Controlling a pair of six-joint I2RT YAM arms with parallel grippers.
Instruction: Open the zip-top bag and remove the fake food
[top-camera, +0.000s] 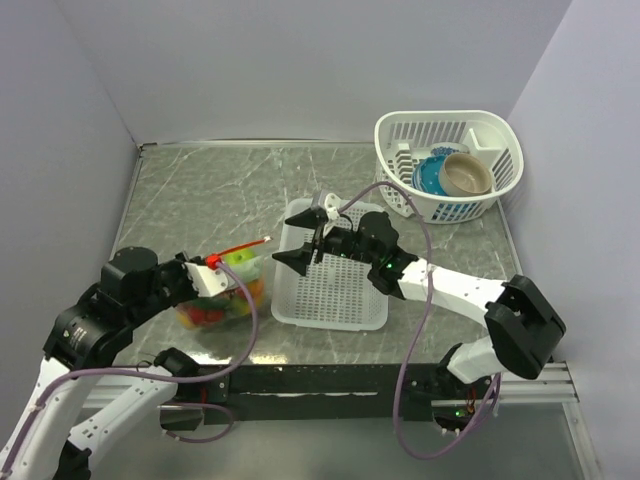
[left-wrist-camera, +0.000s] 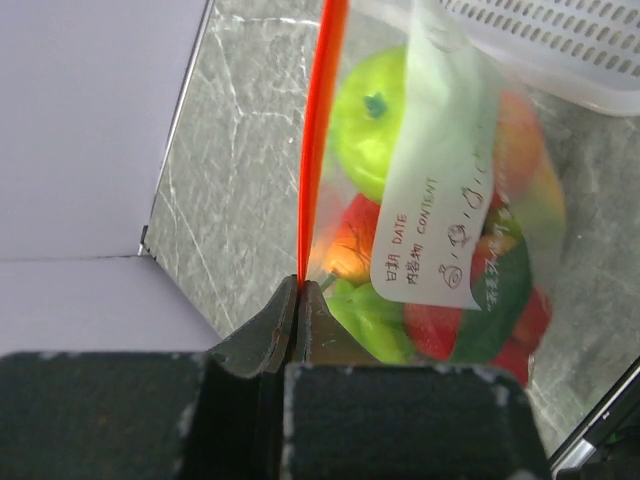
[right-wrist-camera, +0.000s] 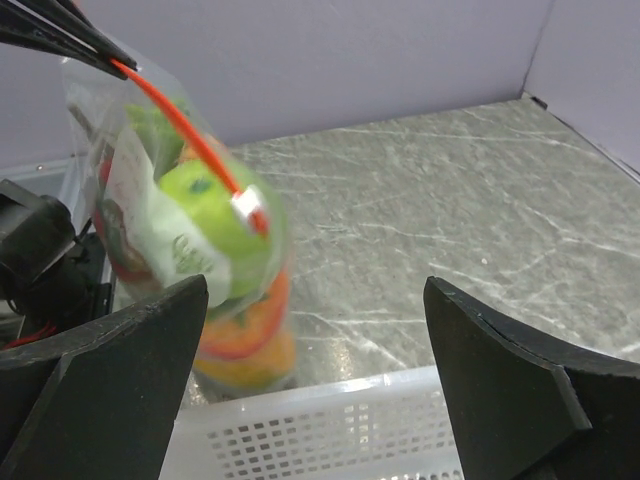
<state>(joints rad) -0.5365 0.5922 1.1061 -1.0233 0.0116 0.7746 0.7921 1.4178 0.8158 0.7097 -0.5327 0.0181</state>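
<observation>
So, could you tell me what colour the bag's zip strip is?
Orange-red zip strip, clearest in the left wrist view.

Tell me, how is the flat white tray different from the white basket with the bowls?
The tray is low and rectangular; the basket is taller with rounded corners. The basket holds bowls; the tray looks empty. The tray sits mid-table, the basket in the far right corner. Both are white slotted plastic.

top: high, from near edge, whole table (top-camera: 200, 190) | wrists: close, opposite sides | shared: zip-top bag (top-camera: 228, 298)
</observation>
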